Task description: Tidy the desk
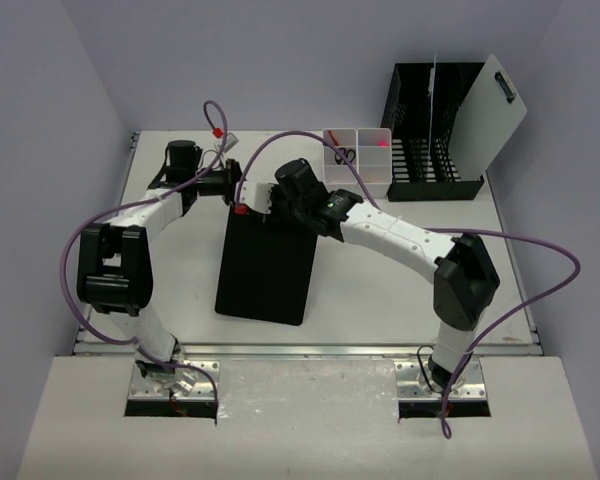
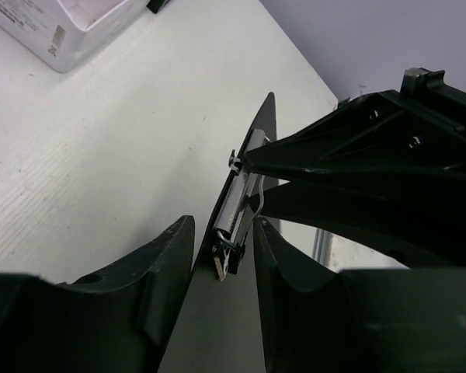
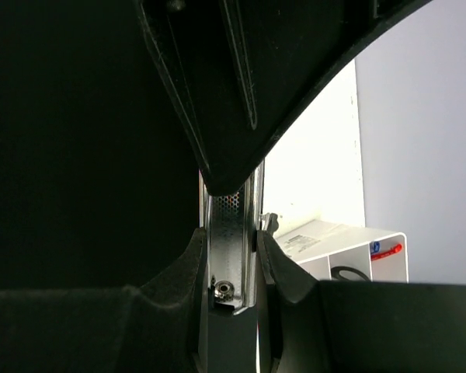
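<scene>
My left gripper (image 2: pixel 224 225) sits at the far left corner of the black clipboard (image 1: pixel 265 270). Its matte black fingers (image 2: pixel 167 264) straddle the board's thin edge and its bright metal clip (image 2: pixel 237 198). The jaws stand narrow, but I cannot tell whether the pads press the board.

The clipboard is a flat, smooth, dark rectangle. It is held up above the middle of the desk (image 1: pixel 380 290), skewed a little, clip end farthest from my bases. The desk is a broad off-white slab with a fine ribbed grain. It runs beneath the clipboard and out past every side of it, with a metal rail (image 1: pixel 310 350) just beyond the board's near edge.

My right gripper (image 3: pixel 231 233) is near the middle of the clipboard's far edge. Its curved black fingers (image 3: pixel 279 268) are closed on the clip's perforated steel strip, touching it on both sides.

Right of the clipboard and beyond it stands a white compartment bin (image 1: pixel 365 185) with black-handled scissors (image 1: pixel 346 155) and a red pen (image 1: pixel 377 142) inside. Farther right is a black mesh rack (image 1: pixel 412 100), with a pale grey clipboard (image 1: pixel 490 115) tilted against it.
</scene>
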{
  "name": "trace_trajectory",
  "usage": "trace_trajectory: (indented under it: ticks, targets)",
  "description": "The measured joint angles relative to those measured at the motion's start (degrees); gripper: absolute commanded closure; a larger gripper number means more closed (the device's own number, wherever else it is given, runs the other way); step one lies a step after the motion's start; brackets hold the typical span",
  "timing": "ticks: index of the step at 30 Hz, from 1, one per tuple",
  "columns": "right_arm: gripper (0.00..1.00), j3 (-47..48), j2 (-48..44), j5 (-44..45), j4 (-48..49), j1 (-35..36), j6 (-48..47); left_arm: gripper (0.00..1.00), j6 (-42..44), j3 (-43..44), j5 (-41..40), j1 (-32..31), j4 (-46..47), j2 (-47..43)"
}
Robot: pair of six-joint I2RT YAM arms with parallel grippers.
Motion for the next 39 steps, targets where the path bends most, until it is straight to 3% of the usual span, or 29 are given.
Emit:
trace_trajectory:
  ticks: [3, 4, 7, 10, 15, 20, 24, 26, 39]
  targets:
    - [0.67, 0.1, 0.0, 0.0, -0.5, 0.0, 0.7, 1.0, 0.6, 0.7, 0.1, 0.0, -2.0, 0.6]
    - [0.47, 0.3, 0.0, 0.0, -1.0, 0.0, 1.5, 1.0, 0.7, 0.7, 0.3, 0.0, -2.3, 0.7]
    - [0.26, 3.1, 0.0, -1.8, -5.0, -0.8, 5.7, 1.0, 1.6, 0.7, 0.8, 0.5, -3.1, 0.8]
    - [0.2, 8.7, -0.1, -7.3, -10.9, -4.0, 11.9, 1.0, 2.5, 0.7, 2.4, 1.3, -3.3, 0.8]
    - [0.22, 17.7, -2.0, -23.2, -17.7, -18.3, 25.0, 1.0, 5.3, 0.7, 4.7, 1.9, -3.3, 0.5]
    - [0.31, 12.1, -7.9, -35.9, -20.4, -28.1, 33.5, 1.0, 7.0, 0.6, 6.7, 2.2, -3.4, -1.3]
    - [0.47, 7.5, -8.9, -45.7, -21.8, -26.8, 38.9, 1.0, 7.8, 0.6, 7.6, 2.2, -3.4, -2.9]
    - [0.5, 7.3, -7.8, -48.6, -22.9, -25.7, 40.6, 1.0, 8.8, 0.6, 7.9, 2.2, -4.0, -3.7]
    - [0.51, 14.8, -0.7, -48.0, -23.3, -17.9, 41.6, 1.0, 13.7, 0.6, 8.3, 0.5, -8.8, -6.0]
